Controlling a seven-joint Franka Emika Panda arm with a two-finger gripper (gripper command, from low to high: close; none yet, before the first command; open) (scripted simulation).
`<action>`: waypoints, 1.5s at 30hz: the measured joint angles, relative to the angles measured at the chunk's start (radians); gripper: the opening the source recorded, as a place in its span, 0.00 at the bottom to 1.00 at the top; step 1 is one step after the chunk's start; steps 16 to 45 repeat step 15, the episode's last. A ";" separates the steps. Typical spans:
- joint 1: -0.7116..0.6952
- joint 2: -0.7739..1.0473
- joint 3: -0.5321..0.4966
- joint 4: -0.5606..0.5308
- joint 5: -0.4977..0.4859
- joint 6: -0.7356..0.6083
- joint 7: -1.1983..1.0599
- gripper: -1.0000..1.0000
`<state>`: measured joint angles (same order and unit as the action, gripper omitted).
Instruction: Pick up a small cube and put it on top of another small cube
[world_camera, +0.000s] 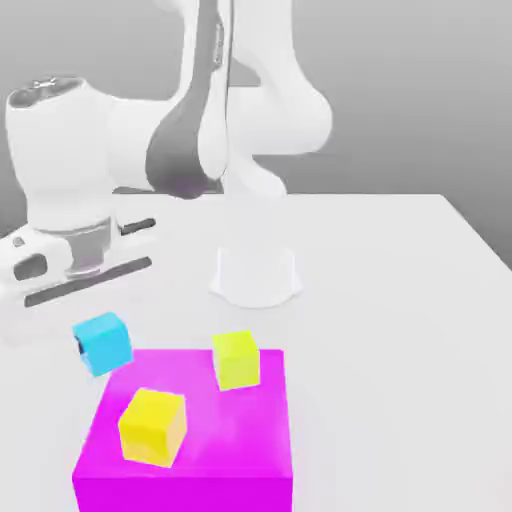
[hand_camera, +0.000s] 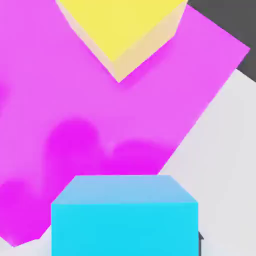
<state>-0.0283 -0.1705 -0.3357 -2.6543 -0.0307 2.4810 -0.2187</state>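
So the hand (world_camera: 85, 345) is clamped on the small cyan cube (world_camera: 104, 342), holding it up off the white worktop (world_camera: 400, 300), just past the far corner of the big magenta block (world_camera: 200, 440) on the exterior view's left. In the hand view the cyan cube (hand_camera: 125, 220) sits close to the camera with the magenta block (hand_camera: 75, 115) underneath. 2 yellow cubes rest on the block: one (world_camera: 152, 426) near the front, the other (world_camera: 236, 360) at the back edge.
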 joint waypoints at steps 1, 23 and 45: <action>0.010 -0.035 0.026 -0.013 -0.012 -0.021 0.032 0.00; 0.095 -0.095 0.187 -0.154 -0.035 0.061 0.194 1.00; 0.095 -0.095 0.187 -0.154 -0.035 0.061 0.194 1.00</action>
